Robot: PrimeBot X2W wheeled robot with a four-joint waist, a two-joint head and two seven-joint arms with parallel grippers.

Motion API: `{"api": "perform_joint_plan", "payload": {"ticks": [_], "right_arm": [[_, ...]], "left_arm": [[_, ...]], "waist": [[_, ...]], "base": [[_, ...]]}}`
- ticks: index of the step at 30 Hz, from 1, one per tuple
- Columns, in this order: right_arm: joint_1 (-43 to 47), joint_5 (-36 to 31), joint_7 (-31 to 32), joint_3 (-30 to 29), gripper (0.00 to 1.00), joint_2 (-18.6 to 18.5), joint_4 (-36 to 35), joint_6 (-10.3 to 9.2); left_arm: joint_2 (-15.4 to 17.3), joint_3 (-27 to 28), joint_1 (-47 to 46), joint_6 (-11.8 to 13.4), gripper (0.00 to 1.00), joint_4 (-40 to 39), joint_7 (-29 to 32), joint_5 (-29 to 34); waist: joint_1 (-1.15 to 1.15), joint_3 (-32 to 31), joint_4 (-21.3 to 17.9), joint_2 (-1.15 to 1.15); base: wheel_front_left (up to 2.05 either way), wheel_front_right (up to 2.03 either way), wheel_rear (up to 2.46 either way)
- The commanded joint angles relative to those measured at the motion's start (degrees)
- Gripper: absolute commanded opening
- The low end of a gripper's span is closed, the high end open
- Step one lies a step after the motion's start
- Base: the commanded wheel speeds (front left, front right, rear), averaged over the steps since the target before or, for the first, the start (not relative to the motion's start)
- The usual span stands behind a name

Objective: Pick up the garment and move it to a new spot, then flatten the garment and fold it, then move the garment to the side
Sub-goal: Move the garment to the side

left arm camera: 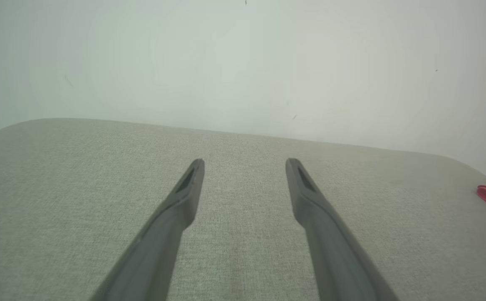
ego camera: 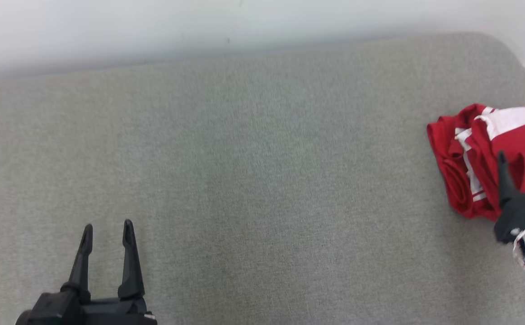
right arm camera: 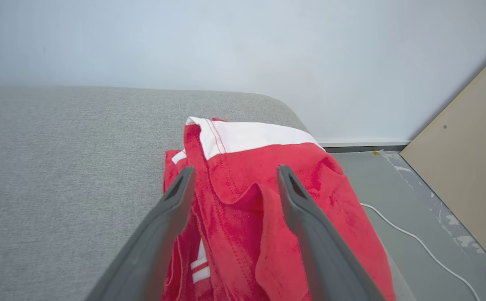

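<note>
pale grey woven fabric covers the broad surface (ego camera: 262, 180), whose far right corner is rounded and whose far edge meets a plain off-white wall (ego camera: 154, 27). at the right end of that surface, close to its right edge, lies the garment (ego camera: 475, 153), a red piece with a wide white band and narrow white stripes, folded into a layered, creased bundle rather than spread flat. the right tool (ego camera: 521, 154) sits over the near part of the bundle with its two dark fingers spread apart and nothing clamped between them; in the right wrist view a raised fold of red cloth stands in the gap between the fingers, and whether the tips touch the fabric cannot be told. the left tool (ego camera: 108, 224) is at the near left of the surface, well apart from the garment, its fingers likewise parted and released, with only bare grey fabric between and ahead of them. in the left wrist view a small red corner of the garment shows at the far right. beyond the right end of the surface the right wrist view shows a grey floor (right arm camera: 372, 179), a thin white cable (right arm camera: 414, 238) trailing across it, and a light wooden board (right arm camera: 469, 159) leaning at the right.
</note>
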Motion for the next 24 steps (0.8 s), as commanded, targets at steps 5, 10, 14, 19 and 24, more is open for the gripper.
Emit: {"api": "perform_joint_plan", "payload": {"ticks": [5,10,14,19,24], "right_arm": [[9.22,3.13,0.73,1.70,1.00,3.32,-10.80,-0.16],[16.66,4.28,0.52,1.96,1.00,6.38,-18.46,-0.16],[21.22,5.54,-2.04,1.99,1.00,8.97,-21.46,-0.16],[25.23,5.83,-6.17,2.69,1.00,12.11,-22.07,-0.16],[27.24,5.98,-10.61,3.74,1.00,13.99,-19.42,-0.16]], "left_arm": [[0.05,0.45,3.51,1.21,1.00,1.14,-0.15,-0.70],[0.04,1.36,5.42,1.45,1.00,2.61,-0.16,-1.21],[0.05,2.08,6.34,0.90,1.00,3.89,-0.15,-0.85],[0.04,3.13,7.13,-0.24,1.00,5.39,-0.15,-0.02],[0.07,3.35,8.16,-1.78,1.00,6.29,-0.15,1.55]], "waist": [[0.01,-9.08,1.91,0.00],[0.01,-12.11,2.85,0.00],[0.01,-13.35,3.65,0.00],[0.01,-14.53,4.42,0.00],[0.01,-15.61,5.12,0.00]], "base": [[0.00,0.00,0.00],[0.00,0.00,0.00],[0.00,0.00,0.00],[0.00,0.00,0.00],[0.00,0.00,0.00]]}}
